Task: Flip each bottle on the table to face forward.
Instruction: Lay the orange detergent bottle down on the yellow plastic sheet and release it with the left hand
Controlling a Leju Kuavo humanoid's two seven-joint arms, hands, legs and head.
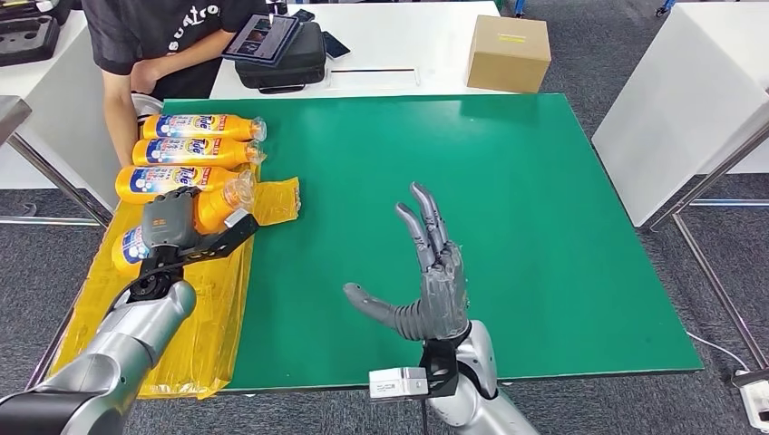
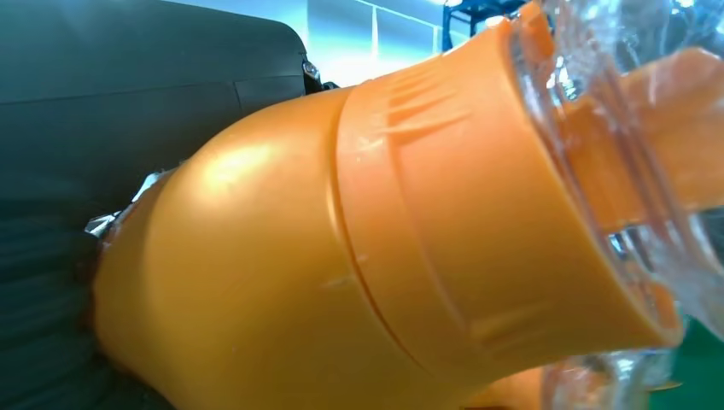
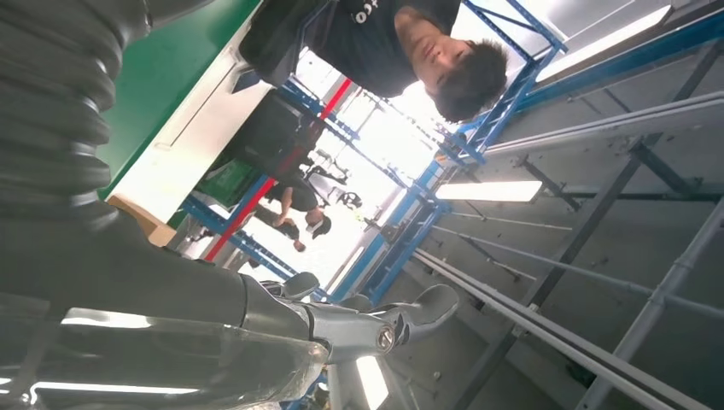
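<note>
Three orange bottles with blue labels lie side by side at the table's left edge: a far one, a middle one and a near one. My left hand grips a fourth orange bottle over the yellow plastic sheet. The left wrist view shows this bottle's orange neck and clear cap very close. My right hand hovers open above the green table, palm facing away from me, fingers spread and pointing up.
A person in a black shirt stands at the table's far left corner beside the bottles. Behind the green table, a white table holds a black bag with a tablet and a cardboard box. Another white table stands to the right.
</note>
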